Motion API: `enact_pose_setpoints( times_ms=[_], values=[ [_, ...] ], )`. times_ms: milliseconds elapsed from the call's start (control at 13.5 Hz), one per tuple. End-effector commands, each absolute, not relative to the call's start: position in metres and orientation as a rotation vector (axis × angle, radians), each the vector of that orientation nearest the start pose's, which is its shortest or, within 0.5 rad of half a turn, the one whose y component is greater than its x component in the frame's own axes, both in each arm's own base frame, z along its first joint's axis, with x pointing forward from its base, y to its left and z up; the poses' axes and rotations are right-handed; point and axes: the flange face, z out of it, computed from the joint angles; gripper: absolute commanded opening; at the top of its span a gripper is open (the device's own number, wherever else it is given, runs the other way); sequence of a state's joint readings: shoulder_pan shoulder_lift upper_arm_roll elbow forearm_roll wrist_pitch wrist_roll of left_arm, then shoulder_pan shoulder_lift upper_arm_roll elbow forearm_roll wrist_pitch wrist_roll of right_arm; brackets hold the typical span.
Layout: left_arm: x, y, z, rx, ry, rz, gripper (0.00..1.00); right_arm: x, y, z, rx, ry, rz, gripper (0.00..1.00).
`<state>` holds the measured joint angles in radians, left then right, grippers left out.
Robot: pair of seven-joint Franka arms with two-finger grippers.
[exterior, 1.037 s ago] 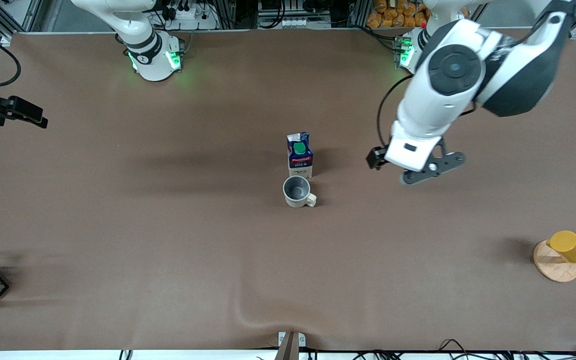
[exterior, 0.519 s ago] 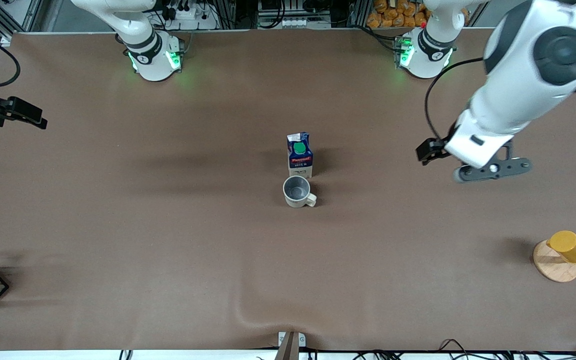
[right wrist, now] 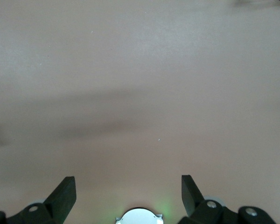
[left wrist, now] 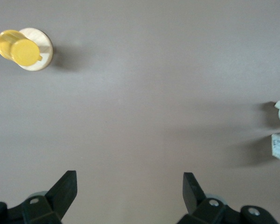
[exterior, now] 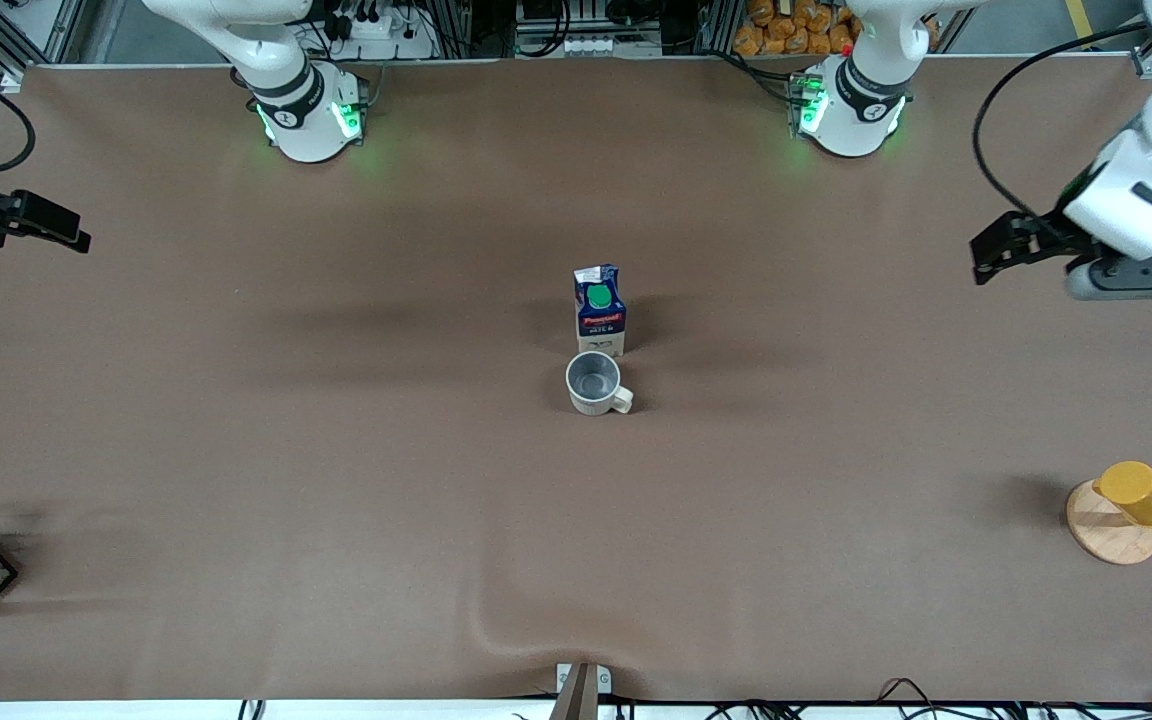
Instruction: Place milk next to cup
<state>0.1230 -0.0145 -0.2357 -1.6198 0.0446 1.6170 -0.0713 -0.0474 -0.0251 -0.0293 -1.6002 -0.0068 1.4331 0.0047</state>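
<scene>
Upright, the dark blue milk carton with green cap point(exterior: 599, 308) stands just beside the off-white ceramic mug point(exterior: 595, 383) mid-desk, well apart from the left pincer point(left wrist: 129, 191), fingers spread, empty; right pincer point(right wrist: 129, 191) likewise spread.

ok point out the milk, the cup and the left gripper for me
milk point(exterior: 600, 312), front view, on its dark blue front face.
cup point(exterior: 593, 380), front view, on its grey inside.
left gripper point(left wrist: 129, 193), left wrist view, midway between its open fingertips.
</scene>
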Motion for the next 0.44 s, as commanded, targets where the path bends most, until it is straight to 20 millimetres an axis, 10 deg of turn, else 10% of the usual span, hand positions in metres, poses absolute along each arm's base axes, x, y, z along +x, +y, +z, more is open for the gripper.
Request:
enact_pose_setpoints(
  times_ms=[0, 370],
  values=[
    [0.543, -0.050, 0.614, -3.098, 0.128, -0.009, 1.00, 0.523, -0.044, 0.616, -3.140, 0.115, 0.220, 1.00],
    [0.541, -0.037, 0.618, -3.142, 0.074, 0.006, 1.00, 0.523, -0.050, 0.618, -3.140, 0.136, 0.201, 1.00]
  ],
)
